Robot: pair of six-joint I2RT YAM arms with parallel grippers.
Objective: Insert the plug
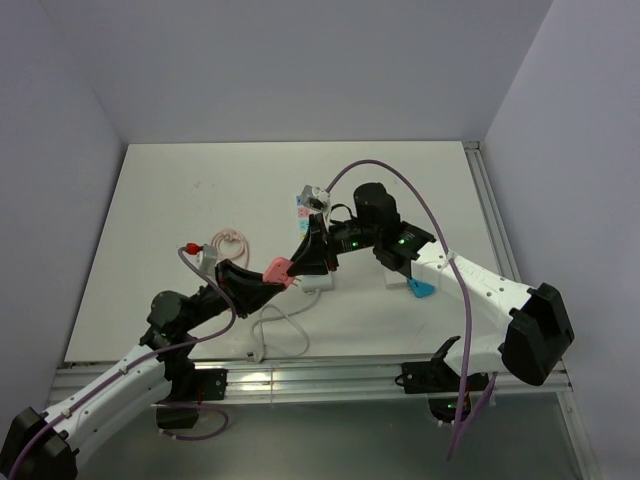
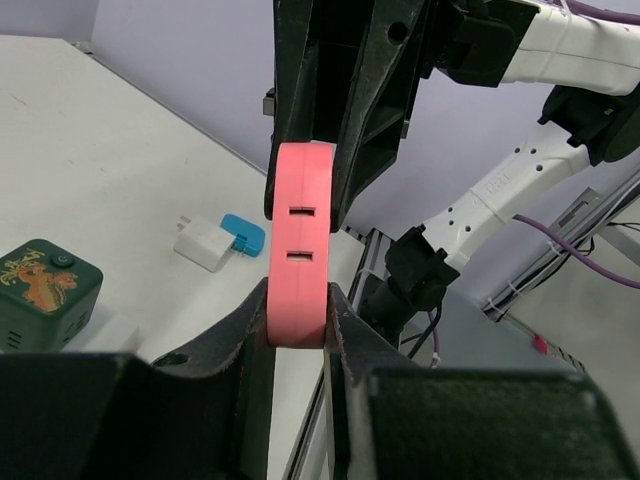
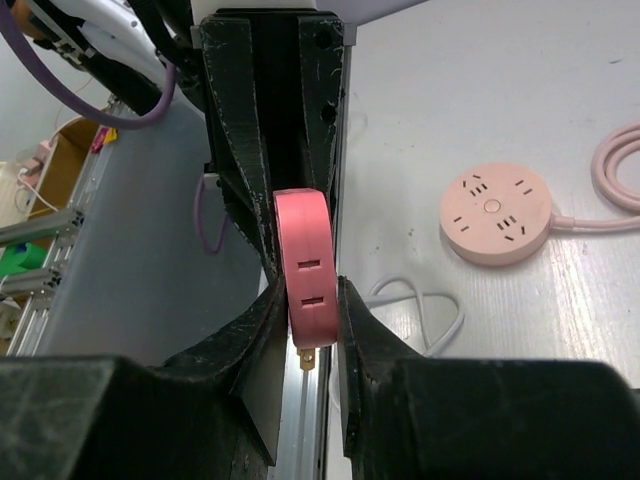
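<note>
Smooth rounded pink plastic plug (image 2: pixel 300 235), 2 slots, held above the matte white table (image 1: pixel 180 200), left gripper (image 2: pixel 298 325) and right gripper (image 3: pixel 312 315) both clamped on it, round pink socket (image 3: pixel 497 212) well apart.

Robotics lab test cell. Plain white tabletop (image 1: pixel 180 200) boxed in by bare pale walls (image 1: pixel 300 60) at back & both sides. Aluminium extrusion rail (image 1: pixel 320 378) runs along near edge, w/ left arm (image 1: pixel 100 385) & right arm (image 1: pixel 480 285) mounted there. Purple cable (image 1: pixel 380 163) loops loose over the rig.
</note>
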